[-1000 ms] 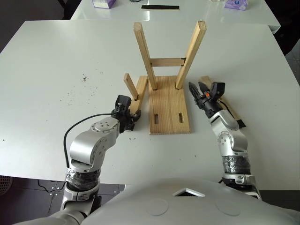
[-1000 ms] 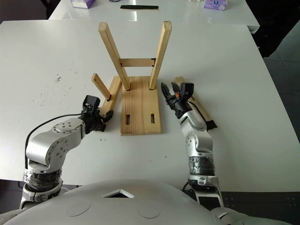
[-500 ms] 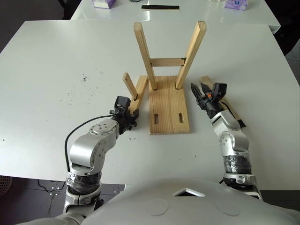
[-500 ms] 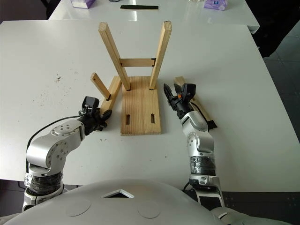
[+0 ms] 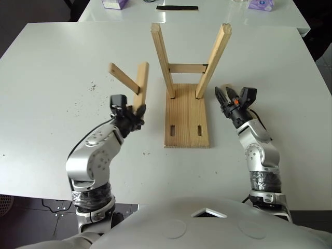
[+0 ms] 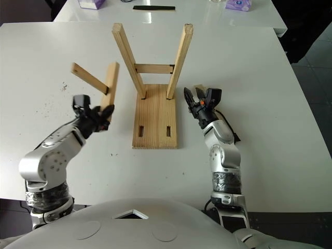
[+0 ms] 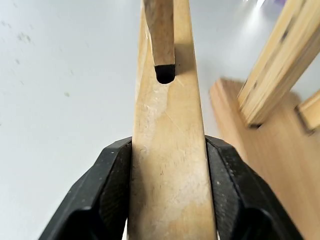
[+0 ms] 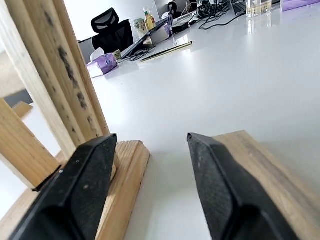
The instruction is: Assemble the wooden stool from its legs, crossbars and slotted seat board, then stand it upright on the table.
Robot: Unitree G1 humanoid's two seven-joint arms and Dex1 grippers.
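The slotted seat board (image 5: 187, 122) lies flat on the white table (image 5: 62, 57). Two legs (image 5: 162, 59) (image 5: 212, 59) stand in its far slots, joined by a crossbar (image 5: 187, 68); the two near slots (image 5: 174, 130) are empty. My left gripper (image 5: 135, 113) is shut on the lower end of a third leg (image 5: 140, 83), held off the table left of the board with a crossbar (image 5: 120, 77) sticking out of it. The left wrist view shows both fingers (image 7: 112, 185) clamping that leg (image 7: 170, 165). My right gripper (image 5: 230, 97) hangs open beside the board's right edge, over a fourth leg (image 5: 225, 87) lying on the table.
Dark specks (image 5: 85, 96) dot the table on the left. On the far table lie a black strip (image 5: 177, 8) and two purple packs (image 5: 114, 3) (image 5: 260, 4). An office chair (image 8: 112, 32) and desks stand in the room behind.
My left gripper has lifted the leg with its crossbar off the table, carried it left away from the board and tipped it more upright. My right gripper shifted slightly right and farther off.
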